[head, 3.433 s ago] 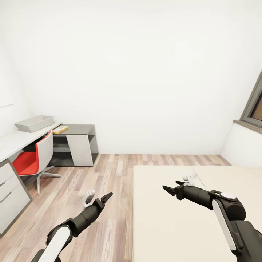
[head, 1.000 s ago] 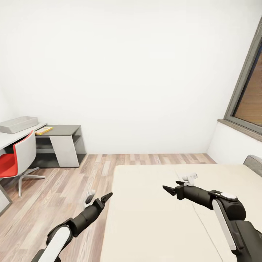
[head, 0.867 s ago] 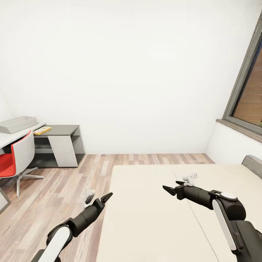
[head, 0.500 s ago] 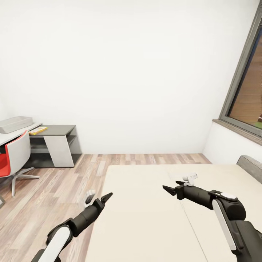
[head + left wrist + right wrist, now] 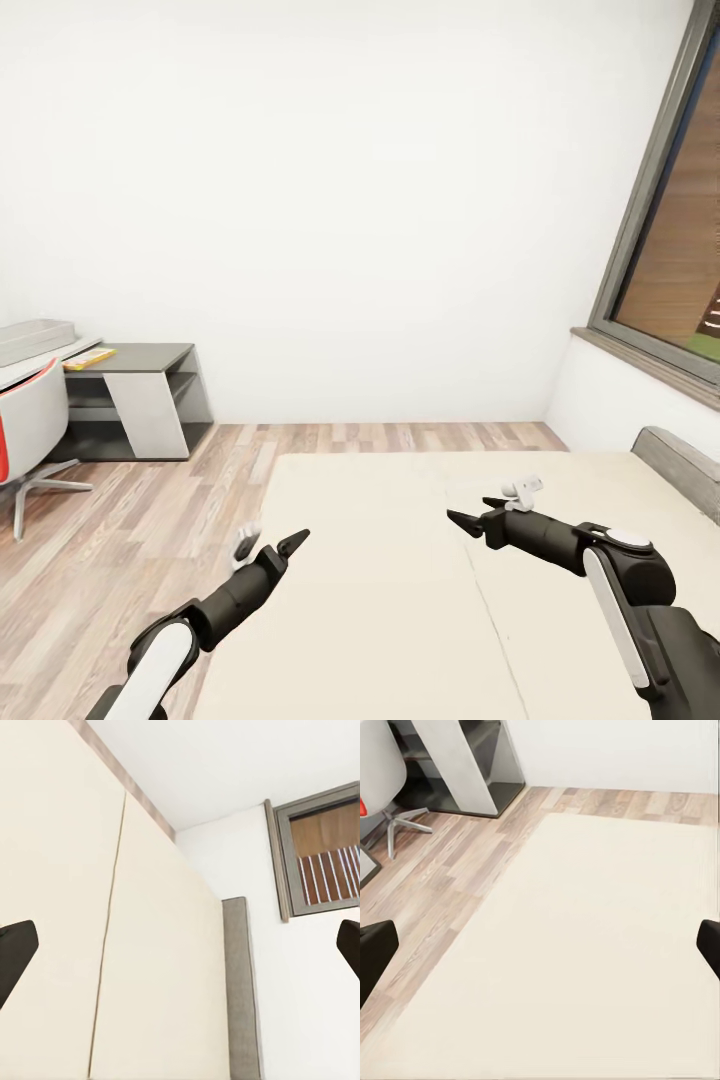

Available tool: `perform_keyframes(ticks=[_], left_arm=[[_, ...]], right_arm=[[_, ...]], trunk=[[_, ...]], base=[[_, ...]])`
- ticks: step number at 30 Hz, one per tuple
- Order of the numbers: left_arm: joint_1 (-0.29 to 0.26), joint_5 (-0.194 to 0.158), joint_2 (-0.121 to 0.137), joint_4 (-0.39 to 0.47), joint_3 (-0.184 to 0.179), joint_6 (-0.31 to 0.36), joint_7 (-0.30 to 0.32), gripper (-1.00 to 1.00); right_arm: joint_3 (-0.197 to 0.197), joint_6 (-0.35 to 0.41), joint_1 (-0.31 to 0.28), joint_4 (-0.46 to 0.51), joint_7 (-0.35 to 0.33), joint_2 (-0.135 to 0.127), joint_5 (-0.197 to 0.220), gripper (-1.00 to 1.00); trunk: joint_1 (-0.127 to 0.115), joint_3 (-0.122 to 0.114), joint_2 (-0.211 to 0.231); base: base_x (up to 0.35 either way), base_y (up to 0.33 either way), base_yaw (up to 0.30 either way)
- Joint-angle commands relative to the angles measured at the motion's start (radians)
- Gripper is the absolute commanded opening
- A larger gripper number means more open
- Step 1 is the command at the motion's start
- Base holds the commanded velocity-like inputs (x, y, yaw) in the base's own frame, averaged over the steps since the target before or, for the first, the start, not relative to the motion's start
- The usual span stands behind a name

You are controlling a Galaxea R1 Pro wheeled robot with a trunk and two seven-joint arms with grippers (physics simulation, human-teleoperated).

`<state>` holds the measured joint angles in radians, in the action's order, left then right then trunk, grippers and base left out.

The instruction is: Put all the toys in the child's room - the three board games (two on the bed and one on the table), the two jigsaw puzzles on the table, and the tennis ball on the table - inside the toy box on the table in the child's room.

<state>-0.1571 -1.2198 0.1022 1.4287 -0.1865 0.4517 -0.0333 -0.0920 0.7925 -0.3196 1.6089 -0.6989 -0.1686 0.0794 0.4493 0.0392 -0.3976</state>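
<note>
Both jaws are wide apart and hold nothing. The bed (image 5: 400, 560) looks bare here, so the robot may miss the games. The box (image 5: 35, 340) is far off, so a game could slip on the way.

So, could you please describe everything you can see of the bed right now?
The bed is wide and low, with a plain beige mattress showing a thin seam that runs along it. A low grey padded headboard stands at its far right end, below the window. It rests on the wood-plank floor. Both grippers hover above it without touching.
</note>
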Motion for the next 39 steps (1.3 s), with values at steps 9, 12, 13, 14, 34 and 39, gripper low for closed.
perform_keyframes(ticks=[9, 12, 13, 14, 34, 39], left_arm=[[-0.001, -0.007, 0.001, 0.001, -0.001, 0.002, -0.004, 1.0], [-0.001, -0.007, 0.001, 0.001, -0.001, 0.002, -0.004, 1.0], [-0.001, -0.007, 0.001, 0.001, -0.001, 0.002, -0.004, 1.0], [-0.001, -0.007, 0.001, 0.001, -0.001, 0.002, -0.004, 1.0], [-0.001, -0.007, 0.001, 0.001, -0.001, 0.002, -0.004, 1.0], [-0.001, -0.013, 0.001, -0.002, 0.001, 0.003, -0.003, 1.0]], right_arm=[[0.0, 0.008, -0.001, 0.0, 0.001, 0.0, 0.008, 1.0], [0.0, 0.007, -0.001, 0.0, 0.002, 0.0, 0.008, 1.0], [0.0, 0.007, -0.001, 0.0, 0.002, 0.0, 0.008, 1.0], [-0.001, 0.007, -0.001, 0.0, 0.002, -0.001, 0.007, 1.0], [-0.003, -0.002, -0.001, -0.008, -0.002, -0.01, 0.011, 1.0], [-0.003, -0.005, -0.001, -0.009, -0.002, -0.011, 0.009, 1.0]], trunk=[[0.001, 0.002, -0.002], [0.001, 0.002, -0.002], [0.001, 0.002, -0.002], [0.001, 0.002, -0.002], [0.001, 0.002, -0.002], [0.001, 0.002, -0.002]], base=[[0.0, -0.276, 0.0], [0.0, -0.276, 0.0], [0.0, -0.276, 0.0], [0.0, -0.276, 0.0], [0.0, -0.276, 0.0], [0.0, -0.27, 0.0]])
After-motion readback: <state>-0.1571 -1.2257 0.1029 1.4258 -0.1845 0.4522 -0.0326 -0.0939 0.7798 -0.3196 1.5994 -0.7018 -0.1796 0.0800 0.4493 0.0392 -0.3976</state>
